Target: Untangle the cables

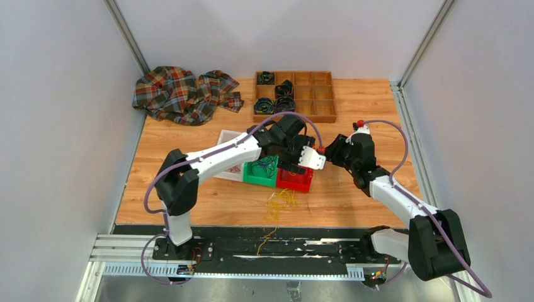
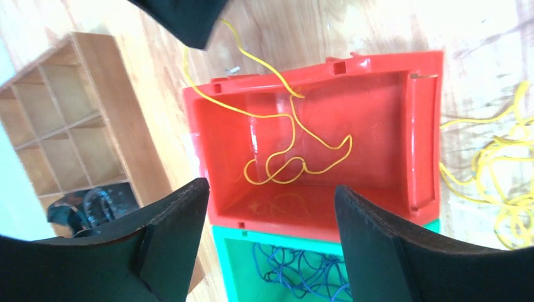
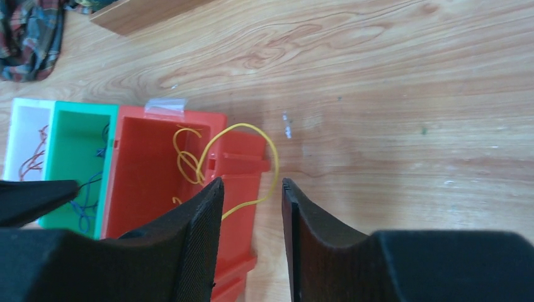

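- L arm reaches over the bins from the left; left gripper (image 2: pixel 271 189) hangs above the red bin (image 2: pixel 390 126), jaws wide apart, nothing btwn them.
- right gripper (image 3: pixel 252 182) sits just beside the red bin's right end. Its jaws are parted w/ a narrow gap and the red bin's end, a yellow cable and bare table show in that gap.
- One yellow cable (image 2: pixel 315 171) lies looped on the red bin floor. It climbs over the rim and arcs outside the bin.
- In the R wrist view that cable's end runs behind the left-hand finger (image 3: pixel 195 233). Can't tell if it touches.
- green bin (image 2: pixel 220 251) is touching the red bin's side, w/ tangled blue cables (image 2: pixel 296 270) inside.
- white bin (image 3: pixel 22 126) is next to the green one on the far side from red, holding thin red cables (image 3: pixel 34 157).
- yellow cable pile (image 1: pixel 277 202) lies loose on the wooden table (image 1: pixel 365 107), just in front of the bins.
- 1 more yellow strand lies on the black base plate (image 1: pixel 315 248) btwn the arm bases.
- wooden compartment tray (image 1: pixel 315 94) is at the back, well apart from the bins, w/ black coiled bands (image 1: pixel 284 104) in its left cells.
- plaid cloth (image 1: pixel 179 94) is crumpled at the back-left corner.
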Available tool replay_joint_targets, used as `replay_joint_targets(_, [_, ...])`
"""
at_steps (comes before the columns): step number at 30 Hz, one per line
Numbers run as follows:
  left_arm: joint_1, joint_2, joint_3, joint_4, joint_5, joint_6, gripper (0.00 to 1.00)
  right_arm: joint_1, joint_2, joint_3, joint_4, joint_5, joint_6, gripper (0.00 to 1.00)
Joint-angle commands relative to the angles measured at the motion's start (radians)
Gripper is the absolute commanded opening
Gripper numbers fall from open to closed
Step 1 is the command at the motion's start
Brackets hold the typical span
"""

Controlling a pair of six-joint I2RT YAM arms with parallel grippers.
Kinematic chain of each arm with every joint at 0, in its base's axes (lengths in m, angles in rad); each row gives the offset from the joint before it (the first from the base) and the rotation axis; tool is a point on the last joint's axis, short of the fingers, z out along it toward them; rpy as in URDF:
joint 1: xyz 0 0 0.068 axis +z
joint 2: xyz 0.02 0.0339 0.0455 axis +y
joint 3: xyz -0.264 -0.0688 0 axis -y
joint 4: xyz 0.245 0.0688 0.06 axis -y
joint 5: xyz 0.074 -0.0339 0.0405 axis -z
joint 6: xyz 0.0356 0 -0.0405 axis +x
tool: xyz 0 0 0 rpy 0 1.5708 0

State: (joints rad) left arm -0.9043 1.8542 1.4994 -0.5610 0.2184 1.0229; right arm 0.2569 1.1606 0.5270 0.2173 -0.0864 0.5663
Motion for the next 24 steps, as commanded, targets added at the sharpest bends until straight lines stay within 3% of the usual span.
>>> replay_joint_targets(1, [0.011,-0.090,0.075,-0.166,0.117,-0.037,0.78,-0.013,0.020,-0.001,0.050,-0.097,0.055,0.38])
replay_joint_targets(10, [0.072,-0.196,0.277,-0.434,0.145,-0.162,0.85,-0.016,0.072,0.001,0.085,-0.134,0.087,0.30])
replay_joint_targets(16, [0.125,-0.354,0.286,-0.541,0.094,-0.230,1.00,-0.024,-0.037,0.009,-0.060,-0.040,0.038,0.49])
replay_joint_targets(20, [0.134,-0.425,0.254,-0.594,0.029,-0.289,0.98,-0.039,-0.010,-0.005,-0.029,-0.044,0.052,0.65])
replay_joint_targets(24, [0.147,-0.480,0.229,-0.629,-0.028,-0.359,0.98,-0.051,0.092,0.017,0.006,-0.082,0.048,0.64])
